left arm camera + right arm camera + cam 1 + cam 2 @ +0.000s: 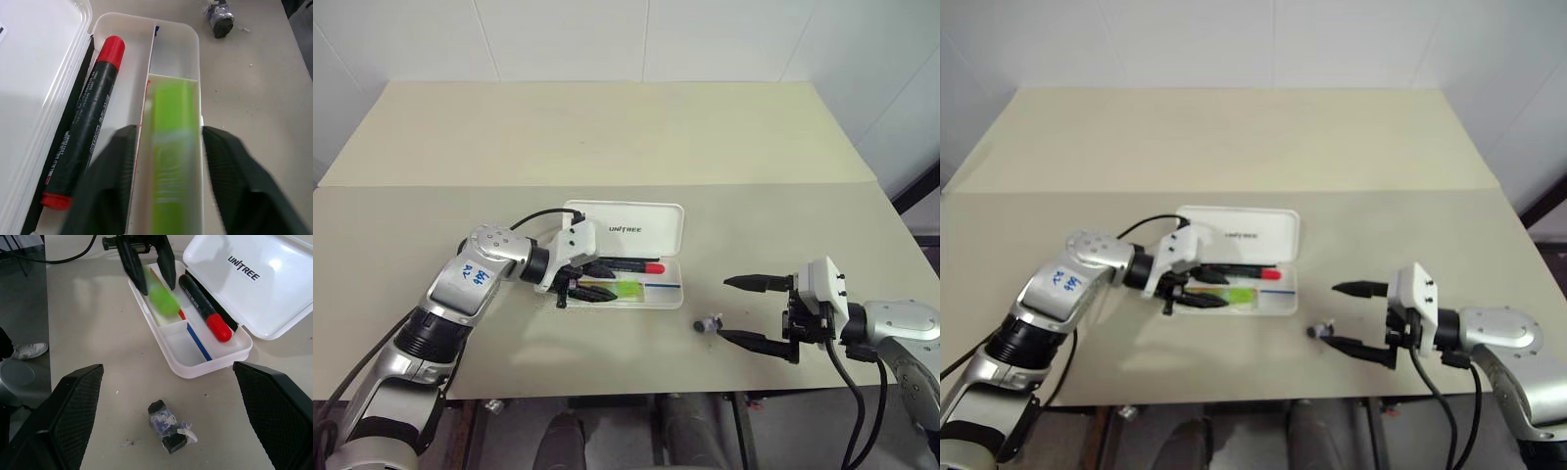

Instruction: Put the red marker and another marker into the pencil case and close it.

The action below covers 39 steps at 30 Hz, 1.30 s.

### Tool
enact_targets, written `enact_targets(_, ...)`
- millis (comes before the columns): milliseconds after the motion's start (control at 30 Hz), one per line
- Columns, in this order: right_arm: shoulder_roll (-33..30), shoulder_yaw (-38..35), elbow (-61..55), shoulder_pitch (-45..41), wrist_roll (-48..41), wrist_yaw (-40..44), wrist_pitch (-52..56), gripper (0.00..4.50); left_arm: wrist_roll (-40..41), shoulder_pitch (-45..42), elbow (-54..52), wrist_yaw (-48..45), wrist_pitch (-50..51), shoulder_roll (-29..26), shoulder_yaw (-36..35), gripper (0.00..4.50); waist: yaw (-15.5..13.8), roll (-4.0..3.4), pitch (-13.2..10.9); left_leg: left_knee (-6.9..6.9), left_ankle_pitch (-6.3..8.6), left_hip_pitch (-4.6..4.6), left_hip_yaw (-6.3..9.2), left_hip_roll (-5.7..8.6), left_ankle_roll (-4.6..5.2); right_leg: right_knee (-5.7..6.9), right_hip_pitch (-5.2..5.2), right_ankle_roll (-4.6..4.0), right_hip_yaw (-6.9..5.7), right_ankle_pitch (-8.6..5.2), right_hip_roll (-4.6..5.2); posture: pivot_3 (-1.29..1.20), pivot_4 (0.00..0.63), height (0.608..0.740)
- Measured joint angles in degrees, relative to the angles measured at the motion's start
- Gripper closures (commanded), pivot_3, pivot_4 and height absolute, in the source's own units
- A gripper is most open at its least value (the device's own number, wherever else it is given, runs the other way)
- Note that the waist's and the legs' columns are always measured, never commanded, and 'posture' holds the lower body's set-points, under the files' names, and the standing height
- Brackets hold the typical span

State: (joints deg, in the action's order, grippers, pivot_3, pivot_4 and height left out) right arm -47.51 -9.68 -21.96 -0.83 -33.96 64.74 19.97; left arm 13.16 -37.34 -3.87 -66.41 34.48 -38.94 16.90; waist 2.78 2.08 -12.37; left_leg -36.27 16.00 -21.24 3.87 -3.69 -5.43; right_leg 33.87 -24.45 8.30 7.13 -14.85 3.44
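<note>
The white pencil case (pixel 673 299) lies open on the table, its lid (pixel 636 230) with the dark lettering folded back. The red marker (pixel 628 265), dark-barrelled with red ends, lies in the case's rear compartment (pixel 90 127). The light-green marker (pixel 172 161) lies lengthwise in the front compartment, blurred, between the fingers of my left gripper (pixel 605 282). Those fingers stand apart on either side of it, not pressing it. My right gripper (pixel 724 309) hovers open to the right of the case, with nothing between its fingers.
A small grey-black lump (pixel 707 325) lies on the table between the case and my right gripper. A small divided section (pixel 188 345) at the case's right end holds nothing. The table's front edge (pixel 607 396) runs close below both arms.
</note>
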Motion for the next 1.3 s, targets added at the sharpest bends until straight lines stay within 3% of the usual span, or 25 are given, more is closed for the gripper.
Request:
enact_targets(133, 0.0, 0.0, 0.0, 0.1, 0.0, 0.0, 0.0, 0.00, -0.1, 0.0, -0.1, 0.0, 0.2, 0.0, 0.1, 0.03, 0.0, 0.00, 0.0, 0.00, 0.00, 0.00, 0.00, 0.00, 0.00, 0.00, 0.00, 0.00, 0.00, 0.00, 0.00, 0.00, 0.150, 0.740)
enact_targets(367, -0.8, 0.0, 0.7, 1.1, 1.2, 2.1, -1.0, 0.00, 0.5, 0.4, -0.6, 0.1, -0.2, 0.5, -0.4, 0.03, -0.1, 0.00, 0.0, -0.02, 0.00, 0.00, 0.00, 0.00, 0.00, 0.02, 0.01, 0.01, 0.00, 0.00, 0.00, 0.00, 0.150, 0.740)
enact_targets(500, -2.5, 1.3, 4.6, 0.9, 4.1, 5.4, -3.8, 0.00, 4.3, 1.7, -0.2, -2.8, -6.5, 2.3, -3.8, 0.03, -0.3, 0.00, 0.0, -0.05, 0.00, 0.02, -0.01, 0.00, 0.00, 0.03, 0.02, 0.00, 0.00, 0.00, 0.00, 0.00, 0.150, 0.740)
enact_targets(767, -0.3, 9.9, 15.7, -9.3, 9.1, 10.7, -8.6, 0.00, 9.2, 7.2, 0.1, -10.8, -13.5, -0.3, -8.2, 0.03, 0.4, -0.01, 0.0, -0.14, -0.06, 0.06, -0.05, 0.00, 0.07, 0.10, 0.06, -0.04, 0.06, 0.02, -0.01, 0.00, 0.150, 0.740)
enact_targets(900, 0.9, 12.4, 20.6, -12.8, 10.5, 12.9, -9.7, 0.00, 14.5, 9.5, 0.2, -13.6, -13.9, -0.7, -13.9, 0.03, 0.3, -0.01, 0.0, -0.19, -0.06, 0.03, -0.05, 0.00, 0.07, 0.10, 0.06, -0.03, 0.06, 0.02, 0.00, 0.00, 0.150, 0.740)
enact_targets(1133, 2.5, 16.5, 29.7, -17.5, 13.6, 16.8, -11.9, 0.00, 15.1, 14.4, -0.1, -12.5, -14.6, -4.9, -18.6, 0.03, 0.4, -0.01, 0.0, -0.18, -0.06, 0.05, -0.05, 0.00, 0.07, 0.14, 0.06, 0.05, 0.07, 0.06, 0.00, 0.00, 0.150, 0.740)
enact_targets(1233, 2.8, 17.0, 31.6, -18.7, 14.1, 17.9, -13.3, 0.65, 15.2, 15.9, -0.8, -11.0, -14.6, -5.1, -19.1, 0.00, 0.4, -0.01, 0.0, -0.18, -0.06, 0.07, -0.04, 0.00, 0.07, 0.18, 0.07, 0.06, 0.07, 0.07, -0.01, 0.00, 0.150, 0.740)
enact_targets(1300, 3.2, 17.2, 32.1, -19.2, 14.7, 18.0, -13.5, 1.32, 15.2, 16.6, -2.1, -10.0, -14.5, -5.1, -19.5, 0.00, 0.4, -0.01, 0.0, -0.18, -0.06, 0.09, -0.04, 0.00, 0.07, 0.21, 0.06, 0.06, 0.06, 0.07, -0.01, 0.00, 0.150, 0.740)
